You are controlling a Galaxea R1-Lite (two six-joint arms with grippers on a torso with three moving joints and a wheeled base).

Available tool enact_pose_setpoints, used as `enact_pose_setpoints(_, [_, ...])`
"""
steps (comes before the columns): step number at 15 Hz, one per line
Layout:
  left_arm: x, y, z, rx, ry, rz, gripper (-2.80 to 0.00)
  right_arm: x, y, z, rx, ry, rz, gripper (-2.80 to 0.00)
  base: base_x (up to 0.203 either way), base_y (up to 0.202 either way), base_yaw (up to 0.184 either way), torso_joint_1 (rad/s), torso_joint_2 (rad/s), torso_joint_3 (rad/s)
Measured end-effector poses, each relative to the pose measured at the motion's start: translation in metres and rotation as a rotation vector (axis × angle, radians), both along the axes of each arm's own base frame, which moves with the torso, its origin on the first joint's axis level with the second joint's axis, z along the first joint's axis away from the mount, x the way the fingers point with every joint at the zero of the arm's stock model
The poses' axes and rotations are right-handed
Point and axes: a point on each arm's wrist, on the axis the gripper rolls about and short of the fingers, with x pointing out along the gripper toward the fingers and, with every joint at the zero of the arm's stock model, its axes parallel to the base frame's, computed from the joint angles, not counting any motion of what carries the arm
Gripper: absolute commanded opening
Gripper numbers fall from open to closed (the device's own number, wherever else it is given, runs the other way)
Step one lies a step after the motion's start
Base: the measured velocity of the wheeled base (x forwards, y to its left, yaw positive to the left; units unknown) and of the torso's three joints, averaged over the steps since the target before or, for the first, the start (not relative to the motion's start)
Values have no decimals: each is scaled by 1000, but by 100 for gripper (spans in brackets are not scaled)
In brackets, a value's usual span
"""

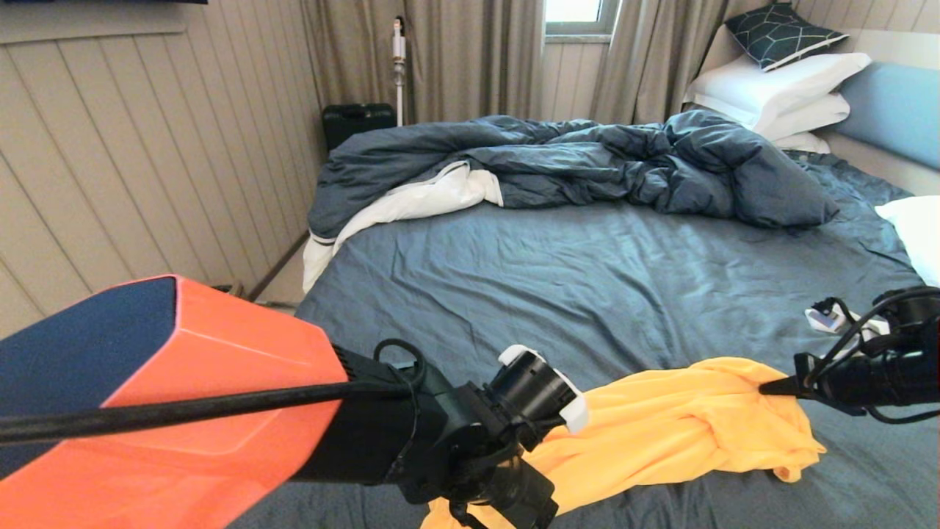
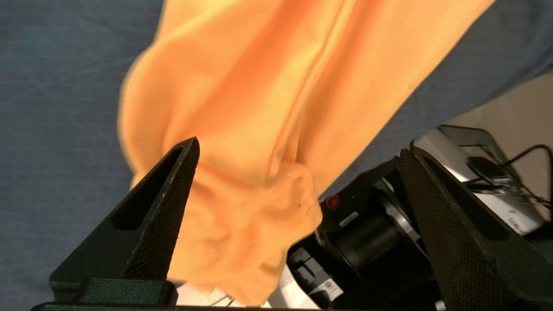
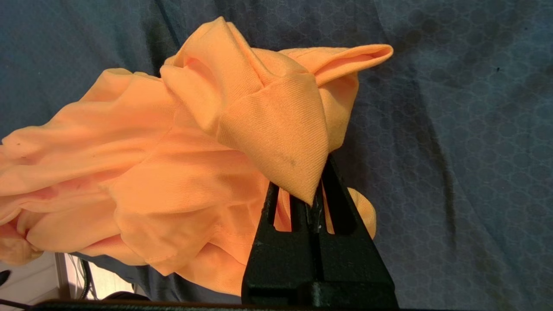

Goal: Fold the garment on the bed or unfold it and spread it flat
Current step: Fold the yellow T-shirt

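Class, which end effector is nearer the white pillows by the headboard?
Right. The right end effector, shut on the garment, is on the side of the white pillows; the left end effector is farther.

Garment point(image 1: 661, 433) on the bed point(image 1: 587, 279) at 6 o'clock, duvet point(image 1: 587, 162) behind it at 12, pillows point(image 1: 778, 95) at 2, case point(image 1: 358, 121) on the floor at 11.
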Motion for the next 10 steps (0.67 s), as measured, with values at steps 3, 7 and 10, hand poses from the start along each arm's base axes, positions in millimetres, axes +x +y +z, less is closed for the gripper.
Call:
enact_pose_setpoints(3, [7, 1, -11, 27, 5, 23, 0, 0, 0, 0, 0, -1, 0, -280, 0, 0, 0, 0, 0, 0])
enact_pose_setpoints(7, [17, 6, -15, 36, 9, 48, 0, -1, 0, -1, 2, 3, 0, -280, 0, 0, 0, 0, 0, 0])
enact_pose_setpoints(10, [18, 10, -18, 49, 17, 57, -280, -1, 0, -1, 3, 4, 0, -280, 0, 0, 0, 0, 0, 0])
